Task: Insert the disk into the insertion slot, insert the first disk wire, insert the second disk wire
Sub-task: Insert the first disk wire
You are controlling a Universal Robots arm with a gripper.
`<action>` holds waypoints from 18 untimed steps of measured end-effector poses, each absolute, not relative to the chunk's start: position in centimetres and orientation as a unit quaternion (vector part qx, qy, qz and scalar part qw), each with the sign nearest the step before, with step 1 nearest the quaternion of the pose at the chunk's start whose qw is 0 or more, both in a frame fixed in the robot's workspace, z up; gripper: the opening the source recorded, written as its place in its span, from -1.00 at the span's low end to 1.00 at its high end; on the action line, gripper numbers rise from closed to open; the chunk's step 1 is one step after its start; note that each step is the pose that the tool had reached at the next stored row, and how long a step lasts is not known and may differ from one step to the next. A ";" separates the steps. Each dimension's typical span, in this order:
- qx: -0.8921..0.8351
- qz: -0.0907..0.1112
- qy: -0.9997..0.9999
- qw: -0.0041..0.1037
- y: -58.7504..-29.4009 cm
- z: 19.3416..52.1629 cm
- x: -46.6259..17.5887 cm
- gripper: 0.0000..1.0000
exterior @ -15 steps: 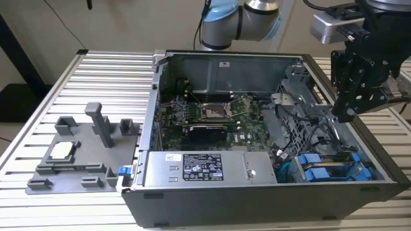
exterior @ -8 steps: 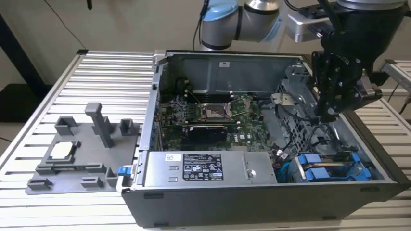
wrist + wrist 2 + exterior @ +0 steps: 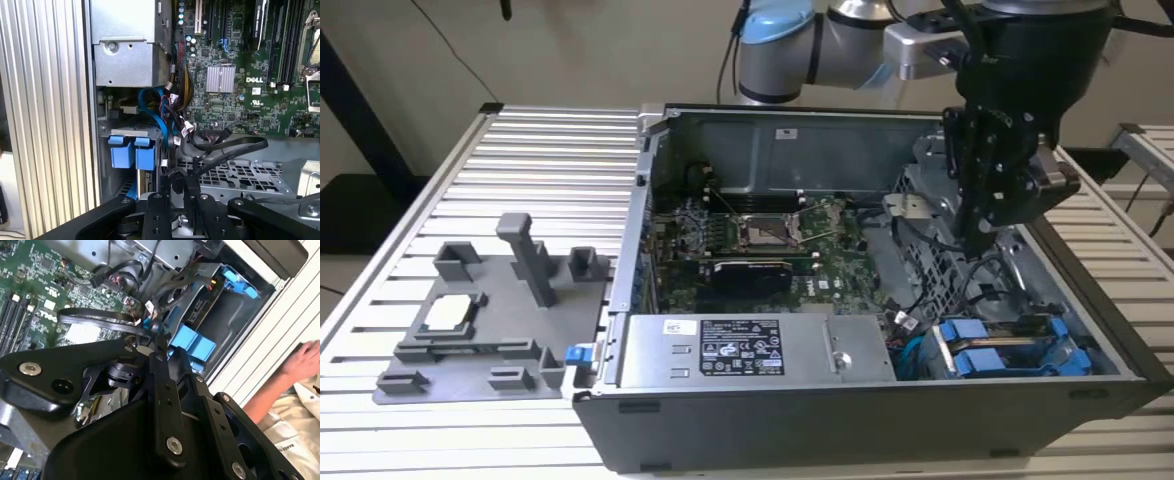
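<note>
1. One claw [image 3: 179, 177] works inside the open computer case [image 3: 854, 430]. In both wrist views its fingers look clenched on a black disk wire [image 3: 220, 160]. I cannot tell how near the plug the grip sits.
2. Two blue bracket tabs [image 3: 130, 150] mark the disk [image 3: 983, 360]. It sits in the insertion slot [image 3: 132, 132], at the case corner on the exterior view's right, beside the power supply [image 3: 747, 350]. The disk step looks done and a wire step is in hand, but I cannot tell which of the two wires this is.
3. In the exterior view the claw hangs over the drive side of the case, apart from the disk, so the wire is not yet plugged in.
4. To do this step well, I would hold the plug square to the disk's socket so it enters straight and not tilted.
5. Mind the slack. The wire loops across a perforated metal panel [image 3: 235, 175], near a bundle of other cables [image 3: 175, 115], and a snag there could twist the plug in the grip.
6. Press gently, since forcing a misaligned plug could bend the socket or push the disk back in its bracket.
7. A person's hand [image 3: 305, 360] is outside the case, over the slatted bench [image 3: 547, 170] and well apart from the claw
</note>
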State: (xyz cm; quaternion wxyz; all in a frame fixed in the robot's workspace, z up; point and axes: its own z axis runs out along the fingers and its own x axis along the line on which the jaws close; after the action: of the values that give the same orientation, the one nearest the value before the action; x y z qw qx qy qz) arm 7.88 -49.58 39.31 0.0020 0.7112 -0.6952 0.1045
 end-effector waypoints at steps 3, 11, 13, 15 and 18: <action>0.715 0.112 -0.690 0.009 -49.2 39.1 7.8 -0.47; 0.724 0.124 -0.678 0.019 -49.1 38.4 7.7 -0.47; 0.724 0.126 -0.678 0.022 -49.1 38.2 7.7 -0.47; 0.724 0.129 -0.677 0.025 -49.1 38.1 7.7 -0.47; 0.724 0.129 -0.677 0.025 -49.1 38.0 7.7 -0.47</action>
State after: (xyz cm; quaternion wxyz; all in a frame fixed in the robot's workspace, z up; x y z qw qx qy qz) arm 7.67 -49.08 37.96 0.0254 0.7241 -0.6770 0.1294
